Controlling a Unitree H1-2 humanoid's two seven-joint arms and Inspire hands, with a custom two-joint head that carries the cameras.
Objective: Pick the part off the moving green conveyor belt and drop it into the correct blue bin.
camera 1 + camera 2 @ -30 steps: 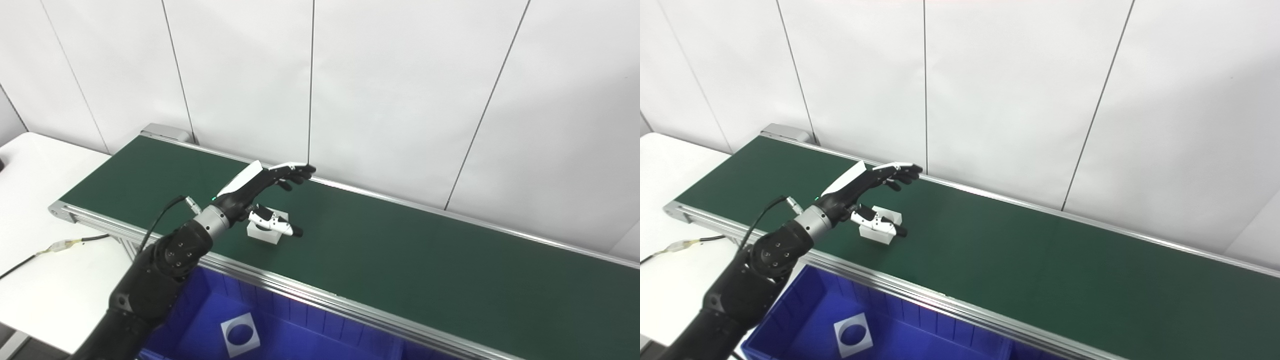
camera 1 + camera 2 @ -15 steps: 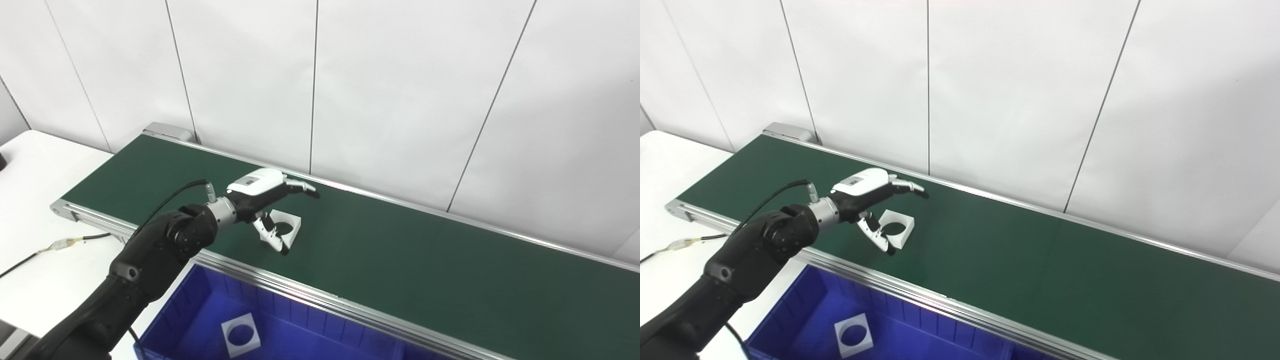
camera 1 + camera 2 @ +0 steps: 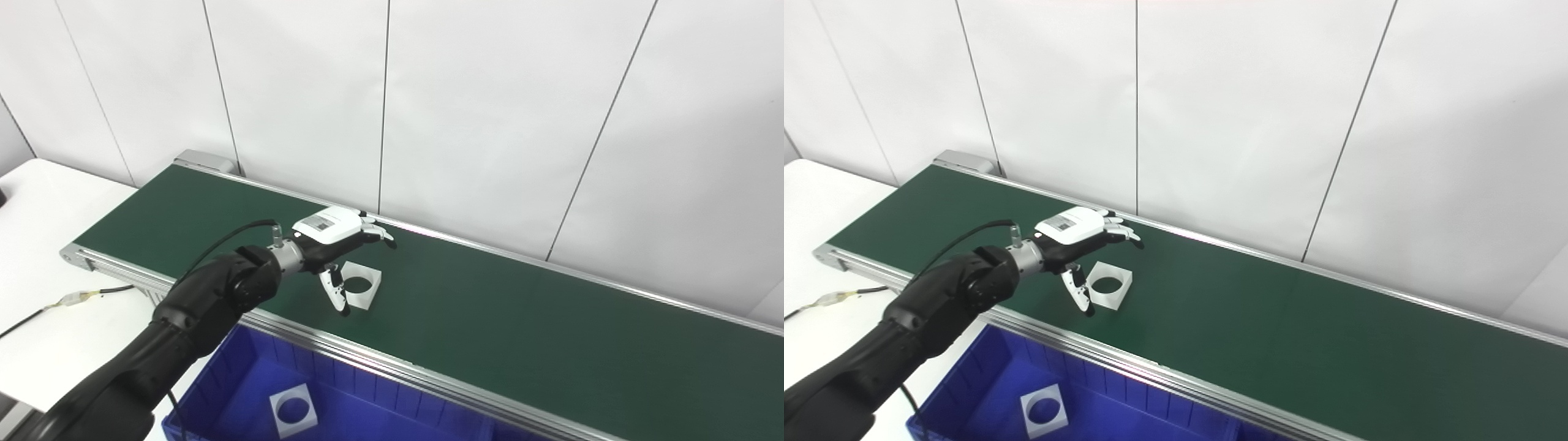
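Now the part (image 3: 360,285) lies on the belt (image 3: 490,312) under the spread left robot hand (image 3: 335,245).

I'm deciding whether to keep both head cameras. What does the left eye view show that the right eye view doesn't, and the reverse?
Only the left eye view shows a dark object at the far left edge of the white table and more table surface. Only the right eye view shows more of the conveyor belt toward the right. Both show the left hand, open, beside the white square part with a round hole lying on the belt, a second such part in the blue bin, and a cable on the table. The right hand appears in neither.
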